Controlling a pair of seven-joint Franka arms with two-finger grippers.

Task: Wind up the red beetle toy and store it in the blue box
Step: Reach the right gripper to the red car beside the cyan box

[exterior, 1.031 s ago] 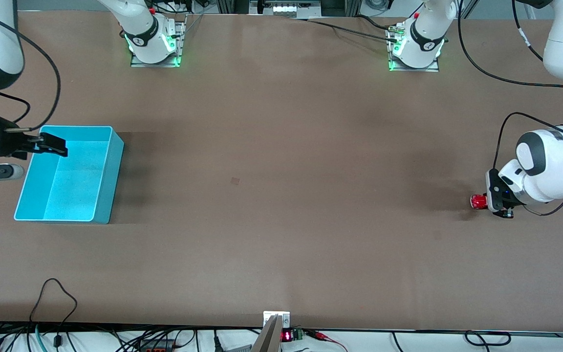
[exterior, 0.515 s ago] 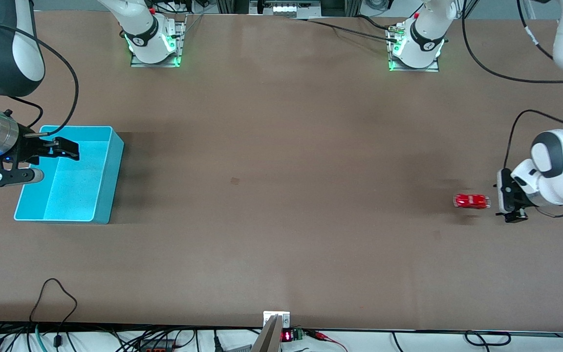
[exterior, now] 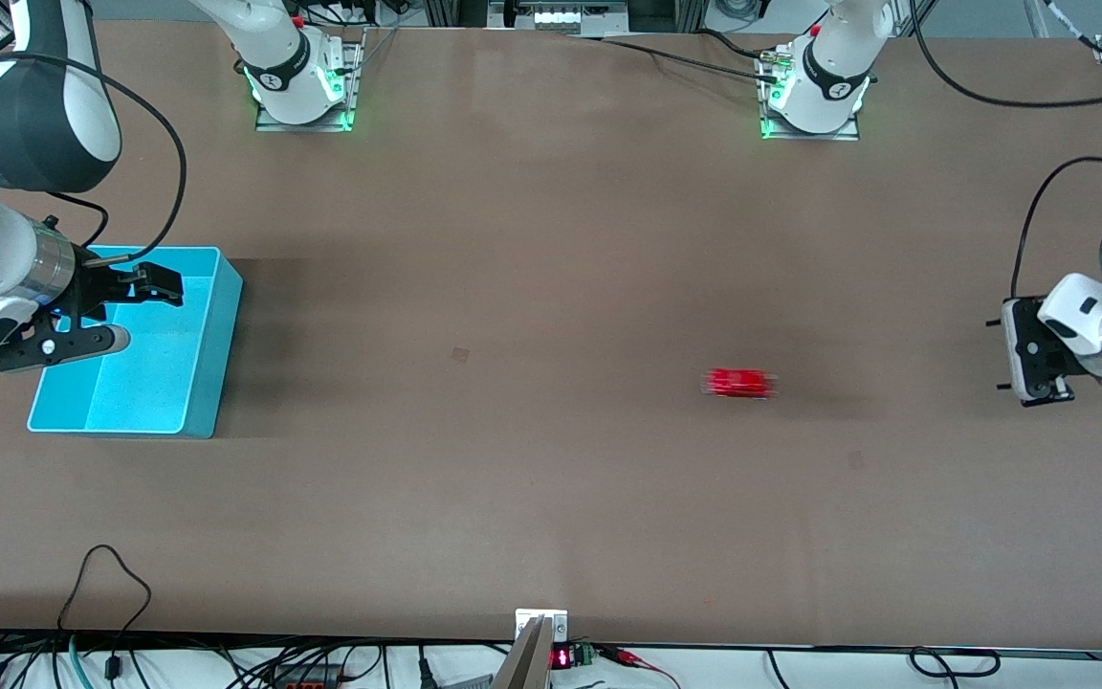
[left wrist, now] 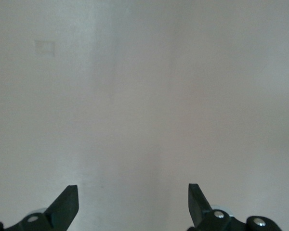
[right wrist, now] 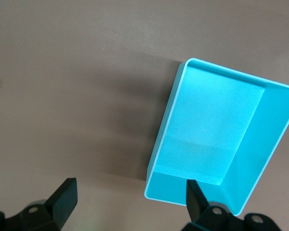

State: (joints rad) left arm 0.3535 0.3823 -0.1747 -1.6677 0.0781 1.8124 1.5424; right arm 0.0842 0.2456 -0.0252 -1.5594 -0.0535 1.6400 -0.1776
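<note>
The red beetle toy [exterior: 740, 383] stands free on the table, blurred, between the table's middle and the left arm's end. The blue box [exterior: 216, 354] stands at the right arm's end, with nothing in it. My left gripper [exterior: 996, 356] is open and empty at the table's edge, well apart from the toy. Its wrist view shows only bare table between the fingertips [left wrist: 67, 198]. My right gripper [exterior: 164, 285] is open and empty over the box's end farther from the front camera. The box's wall [right wrist: 274, 144] shows in the right wrist view, by one fingertip [right wrist: 193, 192].
Both arm bases [exterior: 302, 91] stand along the table's edge farthest from the front camera. Cables and a small device [exterior: 541, 632] lie along the edge nearest to that camera. A small dark mark [exterior: 460, 354] is on the table's middle.
The toy has left the left gripper and rolled across the table toward the right arm's end. The left gripper has drawn back to the table's edge. The right gripper has shifted over the box toward the table's middle.
</note>
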